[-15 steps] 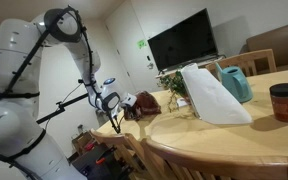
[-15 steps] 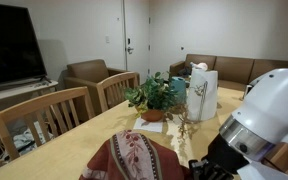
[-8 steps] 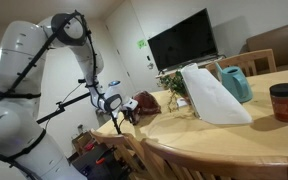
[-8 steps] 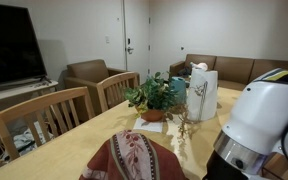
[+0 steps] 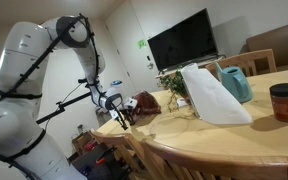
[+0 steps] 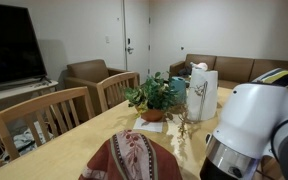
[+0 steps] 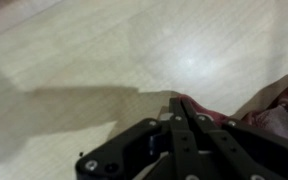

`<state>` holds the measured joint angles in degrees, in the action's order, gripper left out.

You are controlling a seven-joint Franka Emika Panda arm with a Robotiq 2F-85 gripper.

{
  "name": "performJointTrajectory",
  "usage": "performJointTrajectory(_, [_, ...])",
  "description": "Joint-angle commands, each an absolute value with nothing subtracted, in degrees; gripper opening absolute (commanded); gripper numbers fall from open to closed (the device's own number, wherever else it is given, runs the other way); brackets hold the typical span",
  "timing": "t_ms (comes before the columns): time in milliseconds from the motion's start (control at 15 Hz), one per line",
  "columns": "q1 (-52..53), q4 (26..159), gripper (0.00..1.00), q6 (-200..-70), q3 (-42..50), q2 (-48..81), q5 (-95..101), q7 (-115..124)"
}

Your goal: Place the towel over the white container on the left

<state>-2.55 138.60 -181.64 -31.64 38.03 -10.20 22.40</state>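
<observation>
The white robot arm (image 5: 29, 75) fills the left side of an exterior view and reaches down to the near left end of the table. In an exterior view its rounded housing (image 6: 252, 125) blocks the lower right corner. The pale wooden table (image 5: 246, 135) runs across the lower right of that view, with a wooden chair (image 5: 199, 160) at its near edge. A dark television (image 5: 184, 38) stands on a low white table at upper centre.

A big white slanted object (image 5: 214, 97) stands on the table at right of centre. A green plant (image 5: 172, 82) is just behind it to the left, and a teal jug (image 5: 235, 83) is behind it to the right. A dark red-brown jar (image 5: 284, 102) stands alone at the far right edge of the frame.

The towel (image 6: 134, 158), dark red with a pattern, sits at the bottom centre of an exterior view. It is heaped into a rounded mound on the tabletop, and the cloth hides whatever is under it. In an exterior view it shows as a dark red lump (image 5: 145, 102) left of the plant, at the table's left end.

The gripper (image 5: 121, 117) hangs just left of the towel, pointing down toward the table edge. In the wrist view its two black fingers (image 7: 181, 100) are pressed together to a point with nothing seen between them. The towel's folds lie close by at the lower right. Whether they touch the fingers cannot be told.
</observation>
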Motion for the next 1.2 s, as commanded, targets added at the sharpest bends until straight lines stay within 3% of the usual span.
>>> performJointTrajectory(0, [-4.42,137.55,0.36,-179.14,-33.19,38.37,-11.91,18.33])
performJointTrajectory(600, [-8.11,141.93,1.00,-181.45,-34.36,33.60,-15.68,18.67])
performJointTrajectory(1133, [-20.83,150.31,1.00,-189.06,-43.08,27.10,-18.08,21.57])
